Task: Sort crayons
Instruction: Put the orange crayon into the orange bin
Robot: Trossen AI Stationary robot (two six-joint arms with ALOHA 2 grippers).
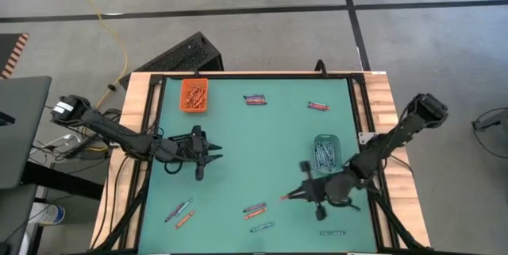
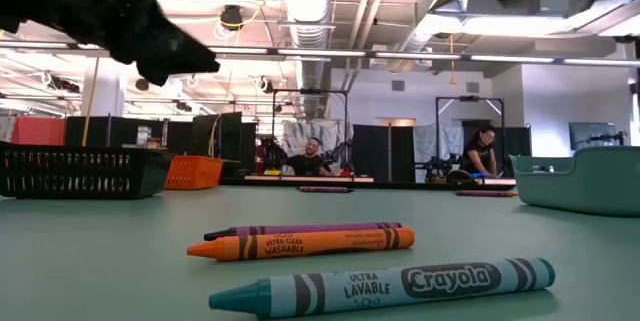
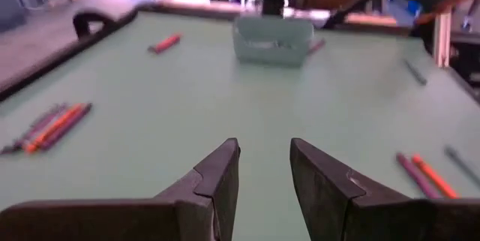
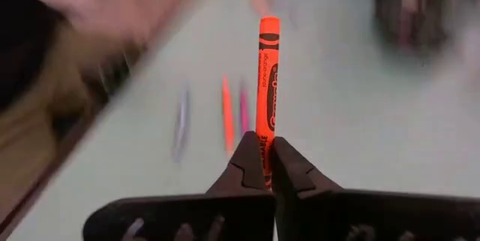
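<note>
Orange crayon [image 4: 268, 76] with black print; teal tray [image 1: 326, 151]; green table [image 1: 262, 144].

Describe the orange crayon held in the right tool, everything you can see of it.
The orange crayon is a thin stick in an orange paper wrapper with black bands and black print along its side. Its flat end points away from the right tool, which is shut on its other end, so that end is hidden. It sticks straight out from between the fingers, lifted off the green table, touching nothing else.

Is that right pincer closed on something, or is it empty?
Closed and holding. In its wrist view, the right pincer has both fingers pressed against the lower end of an orange crayon, which sticks out beyond the fingertips.
</note>
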